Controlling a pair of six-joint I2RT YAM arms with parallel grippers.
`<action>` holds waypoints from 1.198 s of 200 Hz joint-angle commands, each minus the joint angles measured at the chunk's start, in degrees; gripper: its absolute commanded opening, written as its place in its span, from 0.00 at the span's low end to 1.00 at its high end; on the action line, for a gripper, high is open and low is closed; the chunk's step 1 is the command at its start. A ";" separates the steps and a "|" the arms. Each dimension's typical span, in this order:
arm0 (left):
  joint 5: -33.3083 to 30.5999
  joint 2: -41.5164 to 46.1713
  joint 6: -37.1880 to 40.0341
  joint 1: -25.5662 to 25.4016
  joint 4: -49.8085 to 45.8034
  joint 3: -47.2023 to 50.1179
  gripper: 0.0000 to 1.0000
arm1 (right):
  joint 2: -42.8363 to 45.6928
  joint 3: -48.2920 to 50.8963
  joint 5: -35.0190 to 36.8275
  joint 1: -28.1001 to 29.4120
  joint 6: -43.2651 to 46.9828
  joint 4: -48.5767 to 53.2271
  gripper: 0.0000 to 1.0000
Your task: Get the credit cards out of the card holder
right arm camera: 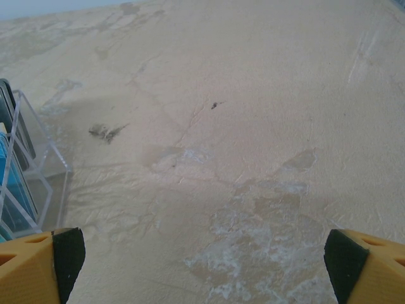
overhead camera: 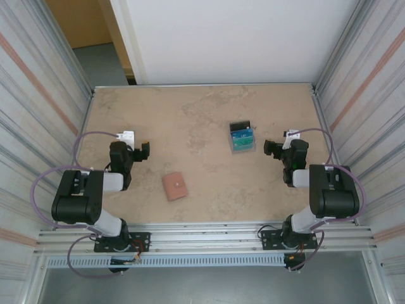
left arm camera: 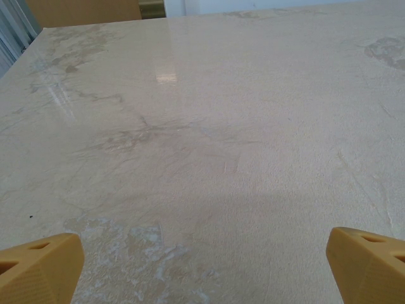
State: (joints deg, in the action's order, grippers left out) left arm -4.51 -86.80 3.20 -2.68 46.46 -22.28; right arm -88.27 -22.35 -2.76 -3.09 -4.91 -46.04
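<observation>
Pinkish-brown leather card holder (overhead camera: 174,186) closed on beige table (overhead camera: 209,107); left gripper (overhead camera: 146,152), right gripper (overhead camera: 269,148) fingers wide, empty.

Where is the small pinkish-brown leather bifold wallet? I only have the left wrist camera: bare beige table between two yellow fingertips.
Observer: The small pinkish-brown leather wallet lies folded shut on the beige table, right of the left gripper and nearer the arm bases.
Operator: What is further out?
Observer: A clear, black-backed upright stand holding flat blue and teal cards, beside the right gripper.
Operator: Is that gripper busy?
Observer: No, its jaws stand open, apart from the stand.
</observation>
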 commanded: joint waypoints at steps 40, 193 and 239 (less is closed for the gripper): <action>-0.61 0.21 -0.21 0.39 0.30 -0.57 0.99 | -0.15 -1.12 0.97 0.17 0.14 0.29 0.99; -2.78 6.62 -1.01 0.39 -8.09 -2.42 0.99 | 3.34 -1.30 3.18 -1.17 -2.48 3.20 0.99; -5.95 18.22 -9.76 0.33 -23.99 -4.58 0.99 | 10.63 -3.96 6.97 -1.24 -3.92 13.61 0.99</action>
State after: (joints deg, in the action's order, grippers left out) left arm -8.10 -74.39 0.19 -2.68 32.47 -24.49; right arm -82.48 -23.97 1.19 -4.14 -7.07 -38.28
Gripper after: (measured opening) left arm 0.988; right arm 0.986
